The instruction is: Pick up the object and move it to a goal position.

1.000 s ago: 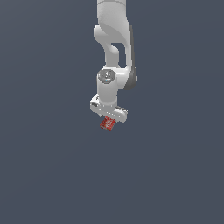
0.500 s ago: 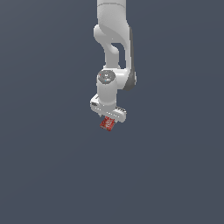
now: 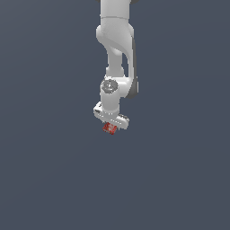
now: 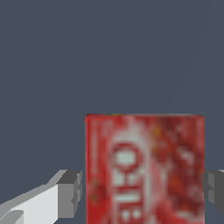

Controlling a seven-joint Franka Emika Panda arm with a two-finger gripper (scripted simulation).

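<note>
A white robot arm [image 3: 116, 49] hangs down from the top of the exterior view, a little right of the middle, against a plain dark grey-blue background. At its lower end sits the gripper [image 3: 110, 125], a short white bar tilted so that its end toward the exterior view's right sits lower than the other. Just under that bar is the box [image 3: 109, 128], small and red, much narrower than the bar above it. It sits near the middle of the scene.

In the wrist view the box [image 4: 144, 168] fills much of the picture: a red face with blurred white lettering and mottled darker red patches; the words cannot be read. A grey finger pad [image 4: 72, 193] stands against one side of the box and a second grey pad [image 4: 215, 192] against the opposite side, with the white body of one finger running out behind the first pad. The gripper [image 4: 143, 192] is clamped on the box, with a pad at each side and a thin gap showing between the first pad and the box. The upper edge of the box shows as a straight, level line against the flat grey-blue behind it.

Whether the box touches any surface below cannot be told from either view.
</note>
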